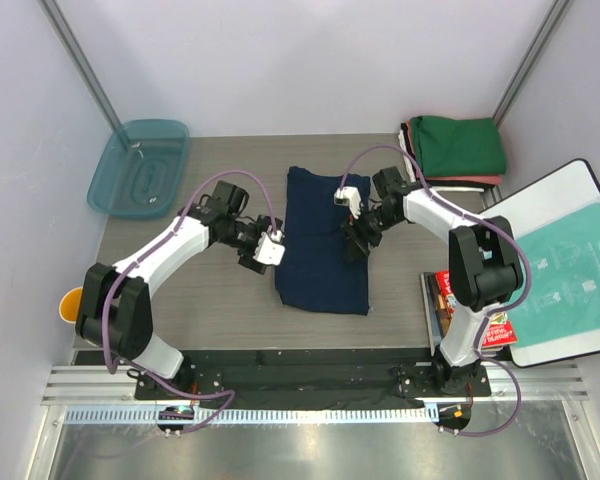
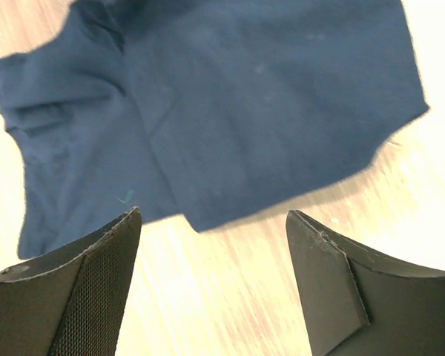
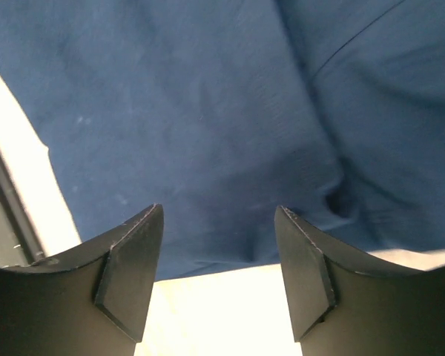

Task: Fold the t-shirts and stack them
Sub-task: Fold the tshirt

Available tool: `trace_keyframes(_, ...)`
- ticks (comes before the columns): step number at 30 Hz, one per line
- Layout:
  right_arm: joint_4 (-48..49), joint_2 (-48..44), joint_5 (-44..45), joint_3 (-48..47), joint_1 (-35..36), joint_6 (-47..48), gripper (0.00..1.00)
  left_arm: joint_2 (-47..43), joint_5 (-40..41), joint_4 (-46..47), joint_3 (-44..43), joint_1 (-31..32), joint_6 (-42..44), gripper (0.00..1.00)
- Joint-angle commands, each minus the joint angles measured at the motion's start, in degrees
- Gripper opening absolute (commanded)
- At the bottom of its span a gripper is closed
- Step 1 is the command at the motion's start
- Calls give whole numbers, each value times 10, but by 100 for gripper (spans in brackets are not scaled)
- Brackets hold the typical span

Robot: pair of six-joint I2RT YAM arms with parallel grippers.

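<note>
A dark navy t-shirt [image 1: 325,240] lies flat in the middle of the table, folded into a long strip. My left gripper [image 1: 263,262] hovers open just off its left edge. In the left wrist view the left gripper [image 2: 213,222] has bare wood between its fingers and the navy t-shirt [image 2: 267,96] ahead of it. My right gripper [image 1: 360,240] stands open over the shirt's right edge. In the right wrist view the right gripper [image 3: 219,215] holds nothing and the navy cloth [image 3: 208,111] fills the frame. Folded t-shirts are stacked at the back right, a green one [image 1: 458,143] on top of a salmon-red one [image 1: 480,181].
A teal plastic bin [image 1: 140,168] sits at the back left. A teal-printed plastic bag [image 1: 565,270] lies on a white board at the right. A red box [image 1: 445,295] rests near the right arm's base and an orange object [image 1: 71,303] at the left edge.
</note>
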State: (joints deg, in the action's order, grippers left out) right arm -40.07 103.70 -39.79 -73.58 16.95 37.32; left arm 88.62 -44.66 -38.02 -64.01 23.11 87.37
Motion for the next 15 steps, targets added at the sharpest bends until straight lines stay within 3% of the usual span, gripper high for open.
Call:
trace_keyframes(1,-42,23,-50,-32,-14,-2,65,-45,13,-19,11,1,-11,80)
trace_keyframes(9,-40,51,-52,-59,-54,8,57,-71,33,-38,13,18,-18,80)
trace_keyframes(15,-37,63,-52,-63,-64,20,57,-61,41,-43,1,31,-12,80)
